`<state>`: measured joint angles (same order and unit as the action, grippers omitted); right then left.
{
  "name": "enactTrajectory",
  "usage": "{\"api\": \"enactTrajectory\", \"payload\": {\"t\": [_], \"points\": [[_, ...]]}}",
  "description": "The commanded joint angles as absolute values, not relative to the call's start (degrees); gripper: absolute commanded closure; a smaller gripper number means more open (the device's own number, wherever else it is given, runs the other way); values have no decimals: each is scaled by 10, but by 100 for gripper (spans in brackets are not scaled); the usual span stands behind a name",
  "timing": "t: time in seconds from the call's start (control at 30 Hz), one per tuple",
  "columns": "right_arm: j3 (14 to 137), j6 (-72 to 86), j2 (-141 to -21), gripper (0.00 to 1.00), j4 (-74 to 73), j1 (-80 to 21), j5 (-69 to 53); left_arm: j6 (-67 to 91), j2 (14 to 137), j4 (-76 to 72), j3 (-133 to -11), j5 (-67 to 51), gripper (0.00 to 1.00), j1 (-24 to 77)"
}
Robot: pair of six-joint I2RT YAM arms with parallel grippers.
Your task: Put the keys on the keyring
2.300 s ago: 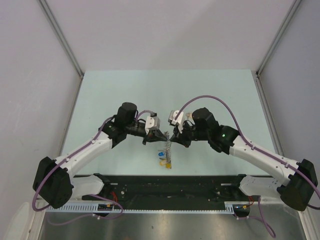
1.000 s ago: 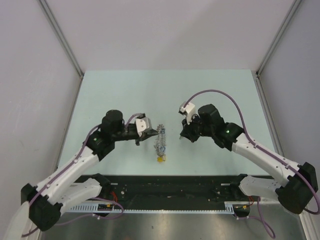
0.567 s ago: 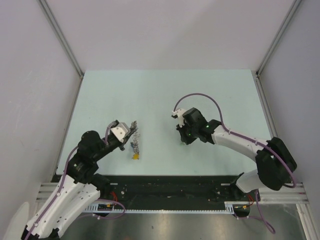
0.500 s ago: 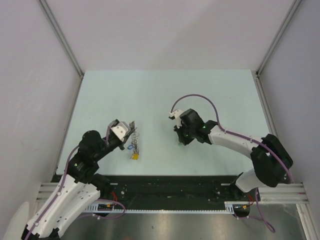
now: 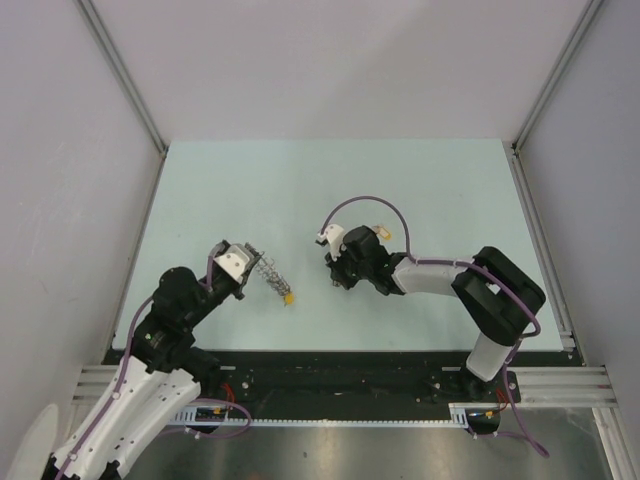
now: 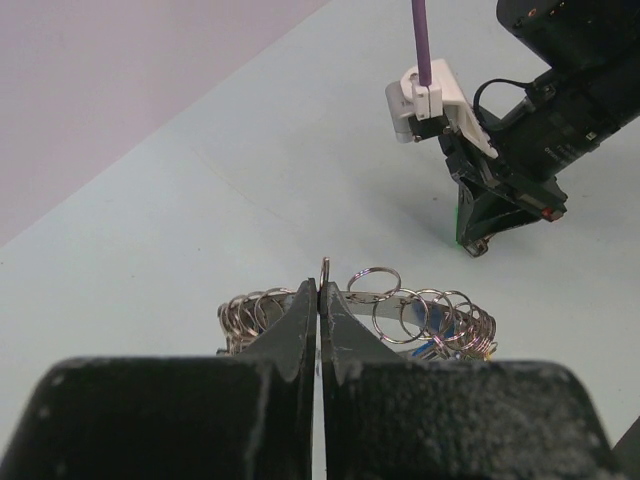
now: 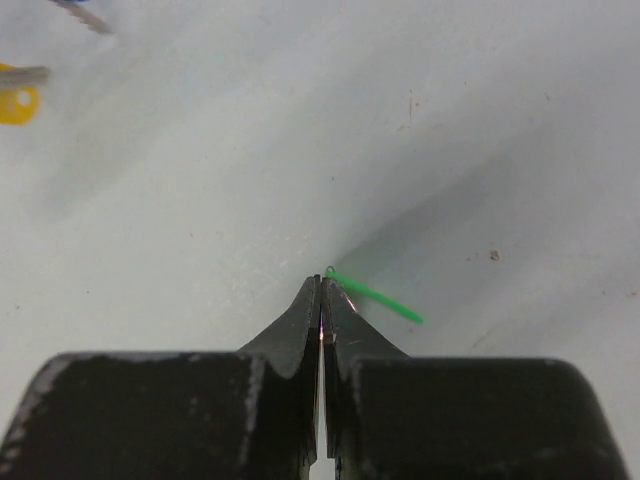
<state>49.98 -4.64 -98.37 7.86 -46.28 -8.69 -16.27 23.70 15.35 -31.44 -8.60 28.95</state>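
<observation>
- closest to the near edge, toward the near-left corner, the left gripper [image 6: 319, 300] has its claw squeezed narrow on the wire of the large wire keyring strung thick with grey metal keys and small split rings [image 6: 420, 315]. no gap shows between the jaws.
- the keyring trails from those tips toward the middle of the near edge, and a yellow-headed key [image 5: 288, 297] sticks out at its free end. i cannot tell whether that key is threaded on or only lies against the bundle. nor can i tell whether the bundle rests on the pale green table [image 5: 420, 180].
- a little further in, about midway between the left and right edges, the right gripper [image 7: 321, 285] points down at the table, well apart from the keyring. its jaws are closed to a slit.
- a small key with a green plastic head [image 7: 375, 296] shows edge-on as a thin green sliver right at those tips. it looks pinched there, low over the surface or touching it.
- as i judge it, the task is at an early stage: the ring is in one claw and the green key seems to be in the other, but the key is not on the ring.
- what is left is to bring the two claws together, find an opening in the wire and thread the key's hole onto it.
- a loose yellow-orange key lies on the table just behind the right gripper, so that one is not on the ring either.
</observation>
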Motion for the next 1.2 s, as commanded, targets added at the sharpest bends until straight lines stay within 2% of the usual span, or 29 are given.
{"api": "enactTrajectory", "payload": {"t": [0.0,0.33,0.7,1.17], "points": [[488,-65,-1001,100,177,-464,-118,-153,236,112,-320,-78,100,285],[477,-64,-1006,100,196,-455,-105,-152,232,114,-319,-76,100,286],[452,-3,-981,100,236,-401,-151,-150,234,113,-318,-83,99,286],[458,22,-984,100,282,-409,-177,-150,230,114,-318,-83,99,285]]}}
